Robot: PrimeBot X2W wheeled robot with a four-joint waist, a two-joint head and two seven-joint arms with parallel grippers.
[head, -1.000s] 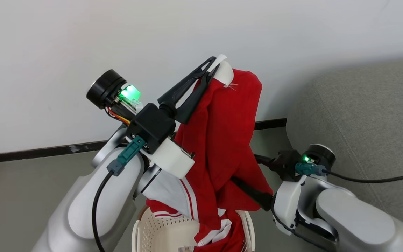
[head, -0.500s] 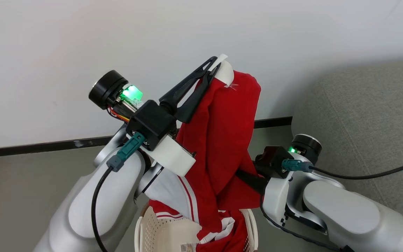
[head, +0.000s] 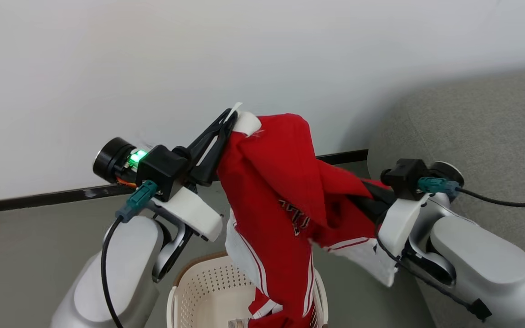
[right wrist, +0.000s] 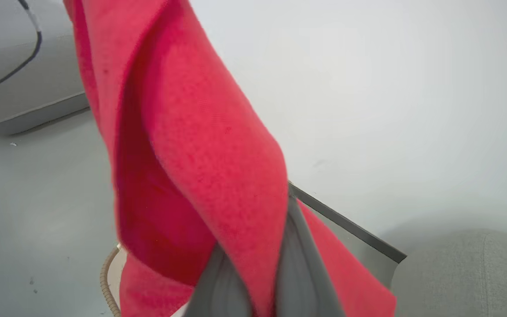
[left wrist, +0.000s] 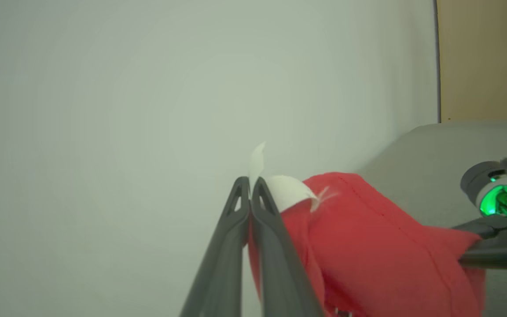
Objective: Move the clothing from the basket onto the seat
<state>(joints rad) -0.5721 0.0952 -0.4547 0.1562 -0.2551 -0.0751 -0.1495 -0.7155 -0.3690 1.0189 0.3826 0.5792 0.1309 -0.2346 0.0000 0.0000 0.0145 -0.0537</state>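
**Wall** (head: 153, 68): pale and bare, behind both sets of fingers, with a dark skirting strip (head: 39, 198) at its foot.

**Seat** (head: 472, 127): grey upholstered sofa. Its rounded corner lies just outboard of the right fingers.

**Floor** (head: 25, 255): grey, open ground left of the left fingers.

**Clothing** (head: 285, 191): bright red jersey with white trim, thin red-and-white stripes and dark lettering. It is strung in the air between the two grippers, and its tail hangs into the basket's mouth.

**Basket** (head: 198, 291): cream, perforated, brown-rimmed, directly below the fingers.

**Left gripper** (left wrist: 250, 187): fingers pinched together on the jersey's white collar tab, at its highest point.

**Right gripper** (right wrist: 262, 264): fingers clamped on a red side fold, with fabric draped over them.
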